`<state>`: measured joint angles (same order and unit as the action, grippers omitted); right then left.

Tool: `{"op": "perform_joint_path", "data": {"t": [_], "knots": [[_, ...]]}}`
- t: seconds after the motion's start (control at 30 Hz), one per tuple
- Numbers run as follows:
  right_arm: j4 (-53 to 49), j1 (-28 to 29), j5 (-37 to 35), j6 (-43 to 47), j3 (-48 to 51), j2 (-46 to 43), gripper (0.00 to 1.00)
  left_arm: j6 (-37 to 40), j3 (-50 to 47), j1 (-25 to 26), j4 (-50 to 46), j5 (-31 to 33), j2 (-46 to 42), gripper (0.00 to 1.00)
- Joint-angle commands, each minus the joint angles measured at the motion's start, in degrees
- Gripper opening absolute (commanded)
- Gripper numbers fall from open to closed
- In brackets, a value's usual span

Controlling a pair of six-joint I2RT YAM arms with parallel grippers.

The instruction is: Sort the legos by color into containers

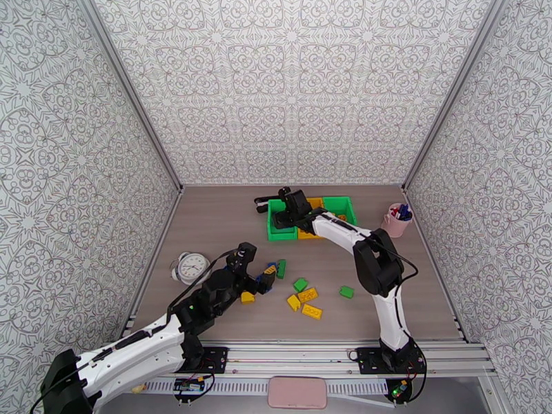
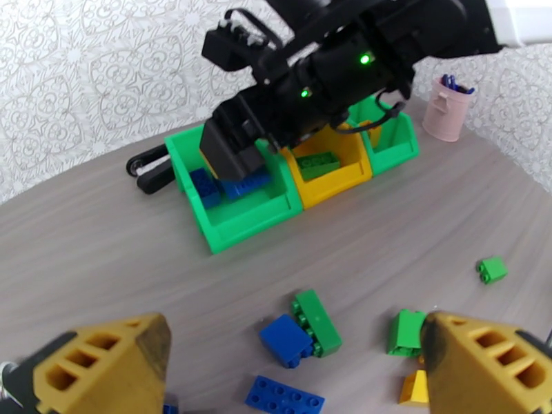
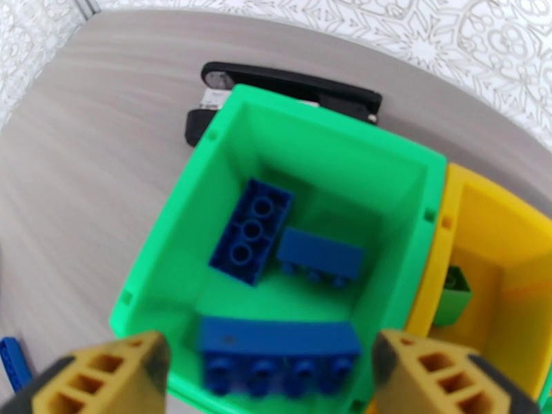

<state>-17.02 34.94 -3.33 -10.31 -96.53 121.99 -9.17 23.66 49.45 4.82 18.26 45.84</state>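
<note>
Nearest the lens, a long blue brick [image 3: 279,339] is sitting between the right gripper's [image 3: 270,353] spread fingers [image 3: 110,374], touching neither. Whether it is resting in the left green bin [image 3: 207,174] is unclear. Two blue bricks [image 3: 252,229] are lying inside. A green brick [image 3: 455,294] is peeking from the yellow bin [image 3: 483,222], half hidden. The left gripper [image 2: 290,329], fingers wide apart, is hovering over loose bricks [image 2: 285,396] on the table [image 2: 103,257], covering part of one.

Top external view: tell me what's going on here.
Sorting by colour is under way. The right pincer hangs open over the left green plastic bin, which holds three blue plastic lego bricks. The left pincer is open above loose blue, green and yellow bricks on the wood-grain table.
</note>
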Motion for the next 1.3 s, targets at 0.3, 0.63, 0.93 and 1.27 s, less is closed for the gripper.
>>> {"op": "perform_joint_path", "data": {"t": [0.3,0.63,0.93,1.27], "knots": [[8.6,0.2,3.9,2.8,20.9,-21.5,0.97,-26.5,12.7,-5.8,-25.7,17.9,8.1,1.0],[10.5,2.3,10.7,7.2,33.9,-35.8,1.0,-50.1,22.2,-15.5,-41.3,16.0,19.2,0.98],[7.7,5.1,10.9,9.5,35.4,-38.5,1.0,-64.4,25.7,-20.8,-48.8,9.7,28.4,0.96],[6.8,5.1,9.4,10.1,34.7,-37.9,1.0,-65.9,24.5,-23.6,-45.6,3.1,36.3,0.87]]}}
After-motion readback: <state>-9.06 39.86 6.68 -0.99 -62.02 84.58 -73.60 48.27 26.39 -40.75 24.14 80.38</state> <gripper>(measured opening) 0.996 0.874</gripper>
